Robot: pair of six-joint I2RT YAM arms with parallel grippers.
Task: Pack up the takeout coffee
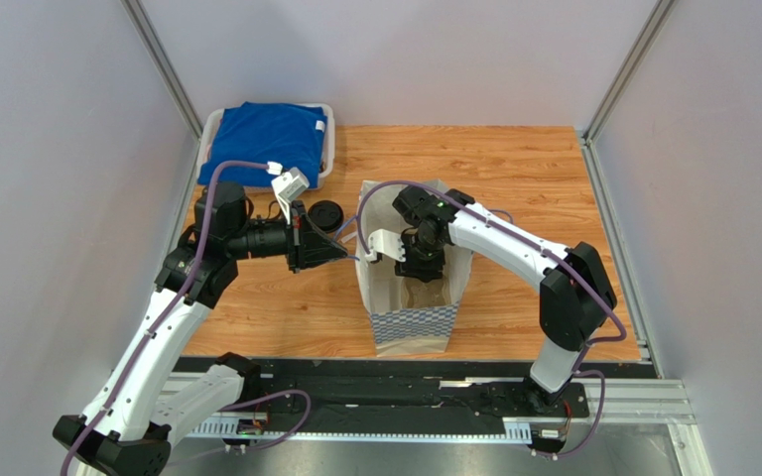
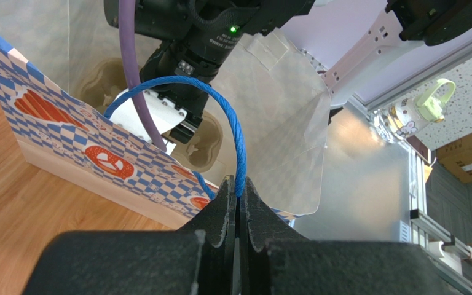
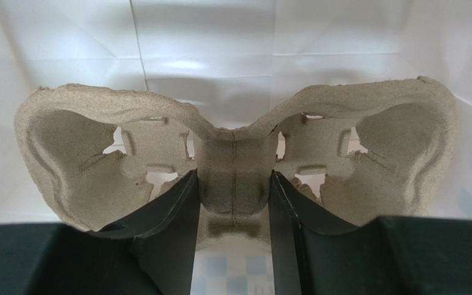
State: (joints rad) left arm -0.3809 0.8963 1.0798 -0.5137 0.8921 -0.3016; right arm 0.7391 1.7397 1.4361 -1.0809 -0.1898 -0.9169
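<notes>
Boxed in on three sides by plain, pale lilac-grey panels: left wall [image 1: 48, 149], back wall [image 1: 395, 59], right wall [image 1: 712, 149]. Joined at the far corners by slanting aluminium posts [image 1: 162, 64]. Floored with a warm orange-brown wood-grain surface [image 1: 524, 169], edged on the right by a metal rail [image 1: 610, 238]. Fronted along the near edge by a dull grey metal strip [image 1: 435, 456]. Lit softly and evenly, without hard shadows. Glimpsed past the enclosure in the left wrist view: a speckled off-white expanse [image 2: 466, 86], dark carpet tiles [image 2: 460, 200] and stacked brown cardboard boxes [image 2: 469, 153].
</notes>
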